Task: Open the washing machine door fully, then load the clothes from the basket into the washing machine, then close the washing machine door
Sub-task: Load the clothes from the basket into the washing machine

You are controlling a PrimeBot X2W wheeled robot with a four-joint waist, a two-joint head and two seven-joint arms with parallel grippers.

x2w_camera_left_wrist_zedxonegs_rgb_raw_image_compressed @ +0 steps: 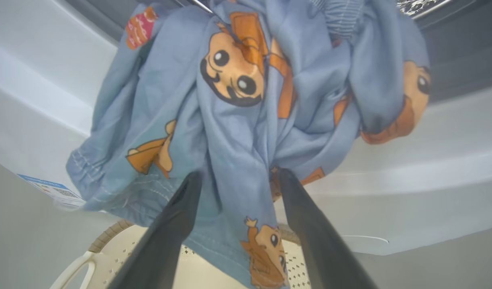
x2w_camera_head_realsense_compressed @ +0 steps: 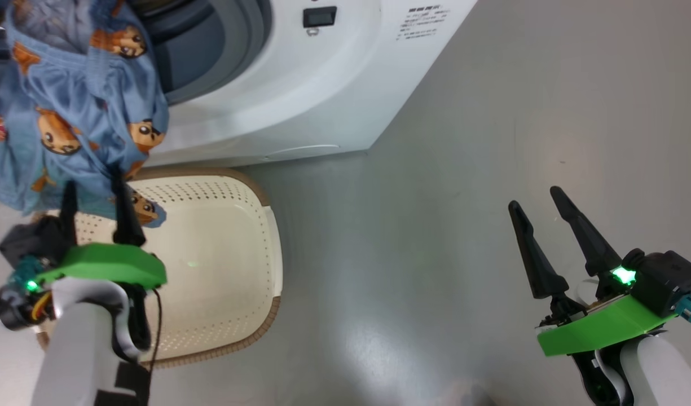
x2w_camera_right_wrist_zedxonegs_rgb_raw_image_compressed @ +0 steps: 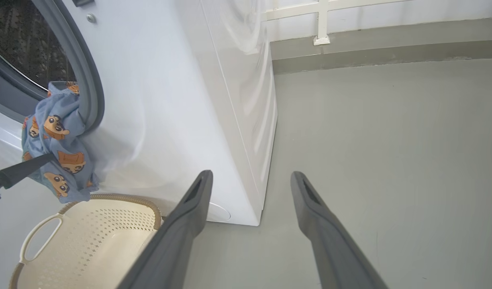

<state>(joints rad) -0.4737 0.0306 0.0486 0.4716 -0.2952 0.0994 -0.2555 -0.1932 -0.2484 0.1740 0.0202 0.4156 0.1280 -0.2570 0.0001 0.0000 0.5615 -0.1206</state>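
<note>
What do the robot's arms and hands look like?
The left gripper and right gripper each have two long, pointy black fingers on a bright green plate, with a tiny glowing green light. The forearms are pale grey-white, with thin cables at the wrists.

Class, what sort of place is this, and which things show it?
Probably a laundry area: a white front-loading washing machine on a grey floor, a perforated basket before it, a cartoon-print garment hanging from its opening.

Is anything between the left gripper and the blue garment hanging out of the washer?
Nothing visible. The open left gripper is at the light-blue cartoon-print garment, whose hanging fold lies between its dark fingers.
</note>
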